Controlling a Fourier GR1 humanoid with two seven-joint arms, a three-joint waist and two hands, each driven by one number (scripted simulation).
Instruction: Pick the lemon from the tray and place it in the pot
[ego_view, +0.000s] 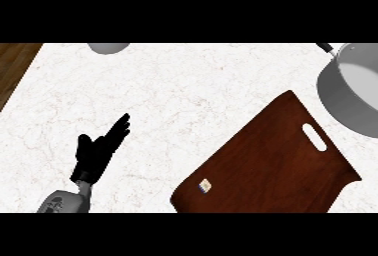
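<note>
Left hand (100, 150) above white marble counter (170, 90)

A brown tray (269, 160) lies beside a grey pot (353, 87). The left hand (100, 147) rests open on the white counter (162, 90).

Bright, even light; soft shadows; no glare.

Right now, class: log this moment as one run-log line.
left robot hand: open, resting on counter | right: not in view | lemon: not visible | tray: bare | pot: top right
</note>
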